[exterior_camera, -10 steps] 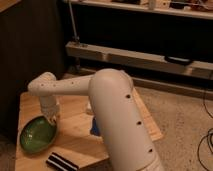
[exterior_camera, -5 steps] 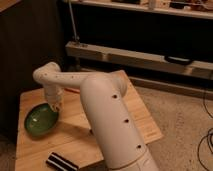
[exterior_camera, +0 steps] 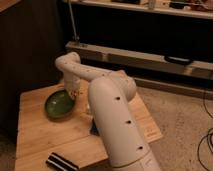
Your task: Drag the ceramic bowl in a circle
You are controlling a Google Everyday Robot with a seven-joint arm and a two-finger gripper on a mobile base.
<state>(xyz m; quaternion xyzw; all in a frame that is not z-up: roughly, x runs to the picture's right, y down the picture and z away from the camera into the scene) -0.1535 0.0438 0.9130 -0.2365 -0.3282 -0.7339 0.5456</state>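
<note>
Pincer [exterior_camera: 72, 97]: down at the rim of your ceramic bowl [exterior_camera: 57, 106], on the side facing the middle of the desk [exterior_camera: 37, 137]; its grip you cannot tell; ceramic bowl: green, near the far left corner; dark striped bar [exterior_camera: 62, 162]: front edge.

Ceramic bowl [exterior_camera: 59, 106] has a glossy green glaze, darker round the rim. The gripper [exterior_camera: 73, 98] sits right at the bowl's right rim, on an arm [exterior_camera: 117, 115] with a smooth white shell, plastic by the look of it. The table [exterior_camera: 40, 137] under the bowl is pale matt wood. The floor [exterior_camera: 180, 120] well right of the bowl looks like rough speckled carpet.
</note>
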